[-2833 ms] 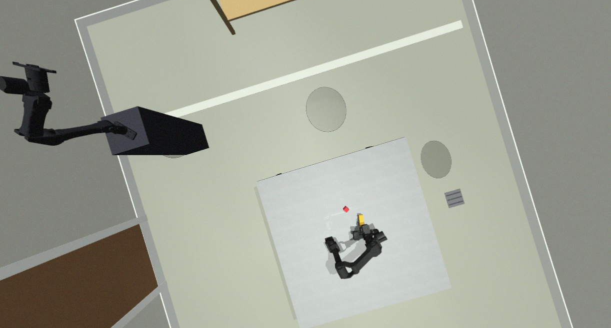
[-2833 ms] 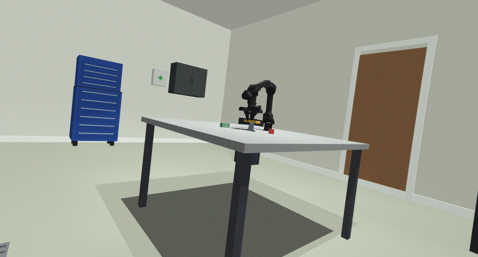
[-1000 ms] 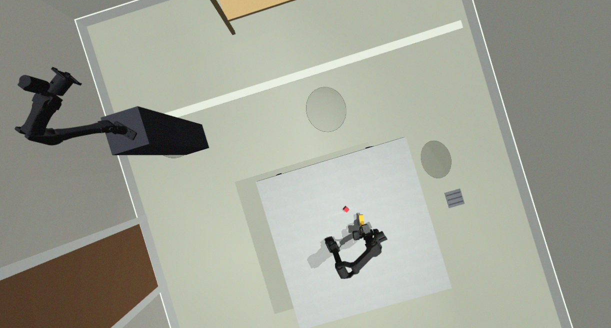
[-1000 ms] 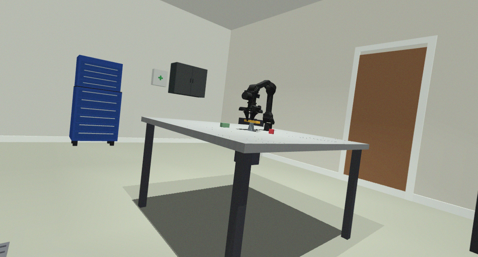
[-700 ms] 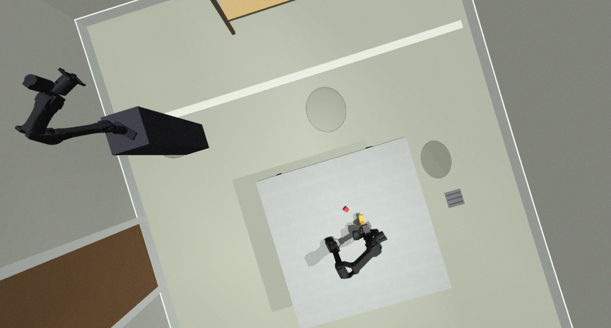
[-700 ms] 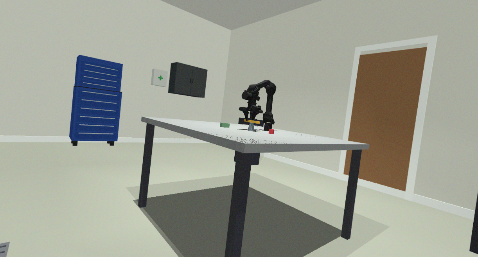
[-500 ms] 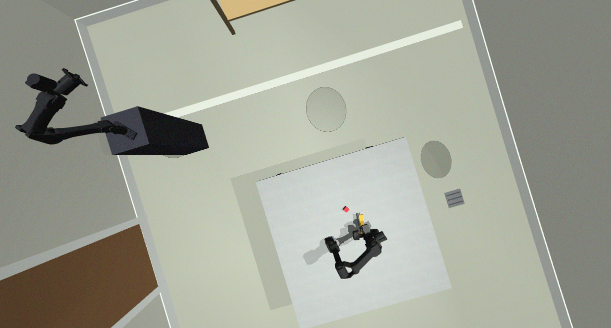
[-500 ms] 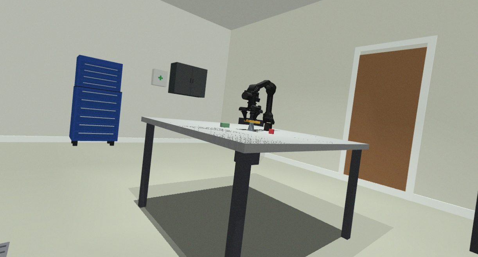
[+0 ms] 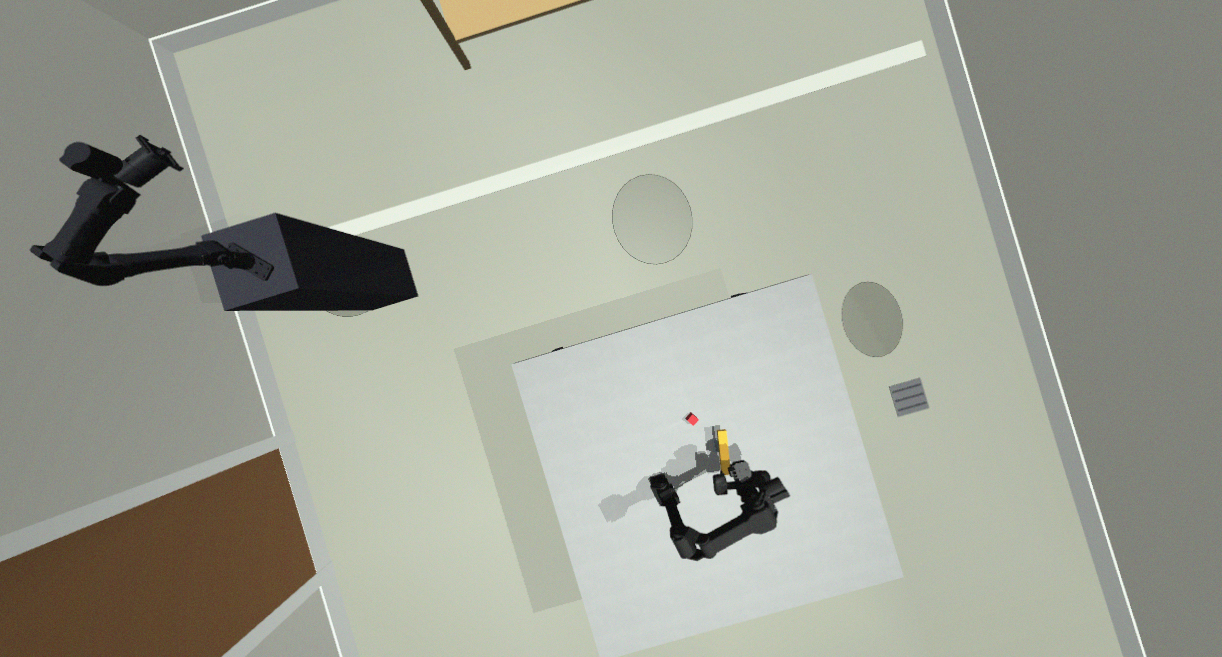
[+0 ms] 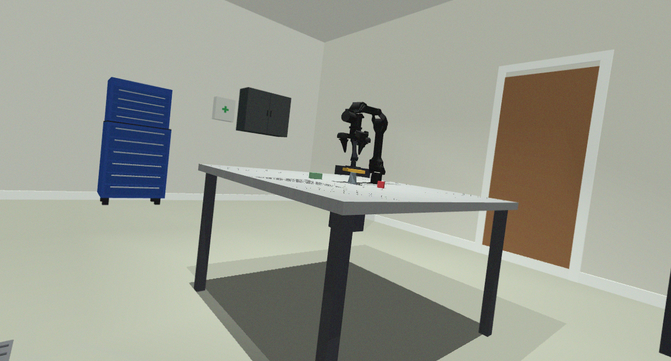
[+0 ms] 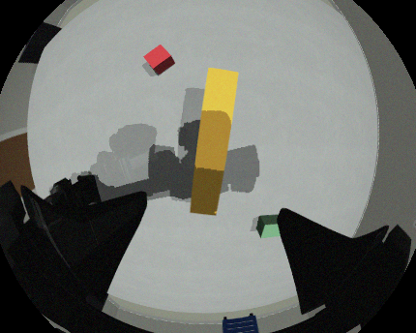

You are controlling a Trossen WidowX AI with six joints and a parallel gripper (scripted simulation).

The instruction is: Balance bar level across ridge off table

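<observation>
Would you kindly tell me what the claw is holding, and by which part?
Nothing: the claw is open above the long yellow bar, which rests on the grey ridge.

Pale grey desk (image 10: 422,199): smooth, matt top. Long yellow bar (image 11: 213,145): plain matt faces. Black end effector (image 11: 212,248): dull matt, plastic-looking. Small red cube (image 11: 160,58): matt.

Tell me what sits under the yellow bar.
In the exterior view the bar lies level on a grey ridge, clear of the table. From the wrist view the bar covers the ridge; only shadow shows around it.
</observation>
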